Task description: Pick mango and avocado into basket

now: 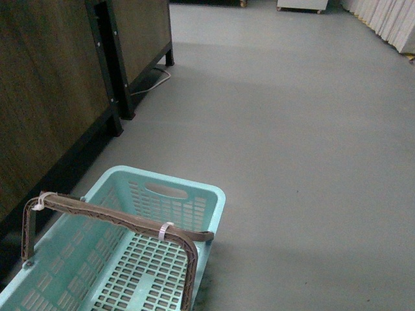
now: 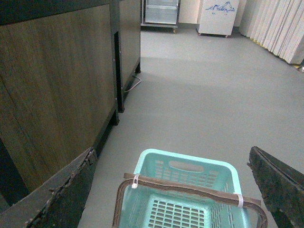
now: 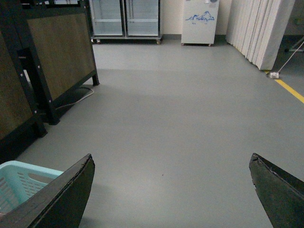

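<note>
1. Grey floor (image 1: 292,162) stretches ahead of you, with dark wood-panelled stands (image 1: 45,84) along its left edge and glass-door coolers (image 3: 126,19) against the far wall.
2. You have the basket (image 1: 194,194) at the floor's near left corner. Nothing shows in the part you can see, and its ribbed handle (image 1: 110,217) is raised across the opening.
3. You won't find the mango or the avocado in any view.
4. Your left end effector (image 2: 171,151) is spread wide above the basket with nothing between its fingers. Your right end effector (image 3: 171,156) is likewise released and empty, over bare floor.
5. Expect smooth, fairly heavy fruit that bruises. Close gently across the mango's narrow middle, and release it clear of the handle.
</note>
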Tool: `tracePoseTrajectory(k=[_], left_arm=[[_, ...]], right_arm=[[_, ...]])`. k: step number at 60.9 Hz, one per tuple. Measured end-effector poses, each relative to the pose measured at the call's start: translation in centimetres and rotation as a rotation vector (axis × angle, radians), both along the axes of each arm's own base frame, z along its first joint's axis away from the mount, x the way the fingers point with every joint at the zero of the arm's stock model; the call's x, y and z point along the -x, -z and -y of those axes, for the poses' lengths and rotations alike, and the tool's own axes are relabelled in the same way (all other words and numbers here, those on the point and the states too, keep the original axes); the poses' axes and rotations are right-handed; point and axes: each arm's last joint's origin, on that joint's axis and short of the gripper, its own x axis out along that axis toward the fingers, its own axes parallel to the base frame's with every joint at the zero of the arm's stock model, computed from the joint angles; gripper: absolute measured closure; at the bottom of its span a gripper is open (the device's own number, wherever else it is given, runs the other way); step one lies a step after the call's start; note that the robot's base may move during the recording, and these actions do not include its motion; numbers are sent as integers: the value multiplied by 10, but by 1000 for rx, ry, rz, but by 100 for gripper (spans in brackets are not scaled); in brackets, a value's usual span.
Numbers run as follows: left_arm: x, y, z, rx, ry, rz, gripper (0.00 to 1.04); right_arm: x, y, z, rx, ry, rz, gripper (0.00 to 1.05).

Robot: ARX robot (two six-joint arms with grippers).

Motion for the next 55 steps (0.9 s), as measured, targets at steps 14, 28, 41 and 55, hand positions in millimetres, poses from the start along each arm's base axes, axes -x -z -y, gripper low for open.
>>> tracePoseTrajectory(k=[14,28,41,55], left_arm=[[0,0,0,0,0,0,7],[-2,1,2,112,-170,-180,7],[-62,-27,13,747,-451,-262,7],[-141,1,-4,1027,-493,-383,7]], right_arm=[[0,0,0,0,0,0,8],[0,0,0,0,0,0,8],[0,0,0,0,2,0,8],[0,0,0,0,1,0,8]])
